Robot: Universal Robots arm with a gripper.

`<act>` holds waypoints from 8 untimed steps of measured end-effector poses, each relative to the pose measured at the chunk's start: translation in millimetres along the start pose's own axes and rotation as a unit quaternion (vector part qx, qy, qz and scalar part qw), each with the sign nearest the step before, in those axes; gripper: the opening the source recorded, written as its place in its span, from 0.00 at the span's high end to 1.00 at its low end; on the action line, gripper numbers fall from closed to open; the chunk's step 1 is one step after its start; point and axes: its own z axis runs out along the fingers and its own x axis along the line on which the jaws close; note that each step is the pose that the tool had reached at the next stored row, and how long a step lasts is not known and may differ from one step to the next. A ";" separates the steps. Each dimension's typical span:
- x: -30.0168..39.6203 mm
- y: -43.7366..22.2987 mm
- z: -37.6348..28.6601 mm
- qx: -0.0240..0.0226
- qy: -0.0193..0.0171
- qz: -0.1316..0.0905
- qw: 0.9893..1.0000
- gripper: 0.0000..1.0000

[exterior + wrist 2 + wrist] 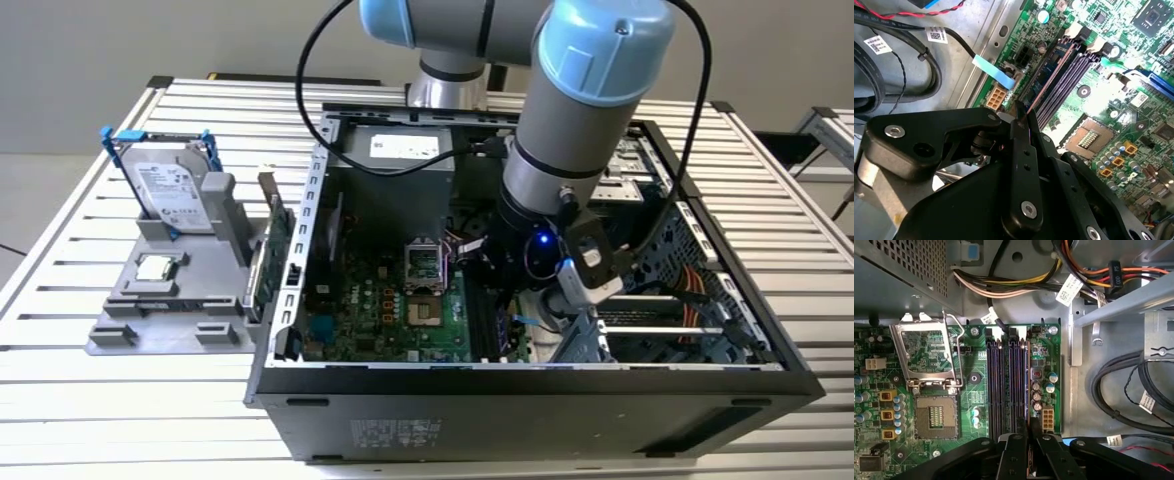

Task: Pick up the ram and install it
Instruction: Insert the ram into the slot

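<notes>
My gripper [511, 300] is down inside the open computer case [287, 300], over the motherboard's long black memory slots [1004, 385]. Its black fingers [1016, 450] stand close together, shut on the ram [1051, 67], a thin dark stick seen edge-on. The ram [1027, 385] runs along the slot nearest the small capacitors, lined up with it. I cannot tell whether it is seated or just above the slot. In both wrist views the gripper [1021, 112] [1029, 426] holds the stick near its middle.
The open processor socket [934, 415] lies beside the slots. Black cables [1124, 385] and coloured wire bundles [1004, 287] lie by the case wall. Outside the case, at the exterior view's left, a grey holder [114, 335] carries a hard drive [171, 195] and a green card [274, 255].
</notes>
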 end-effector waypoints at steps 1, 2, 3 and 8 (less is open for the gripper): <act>0.0 0.1 0.1 0.000 0.000 0.000 1.000 1.00; 0.0 0.1 0.0 0.000 0.000 0.000 1.000 1.00; 0.0 0.1 0.0 0.000 0.000 -0.001 1.000 1.00; 0.1 0.2 0.0 0.000 0.001 -0.003 1.000 1.00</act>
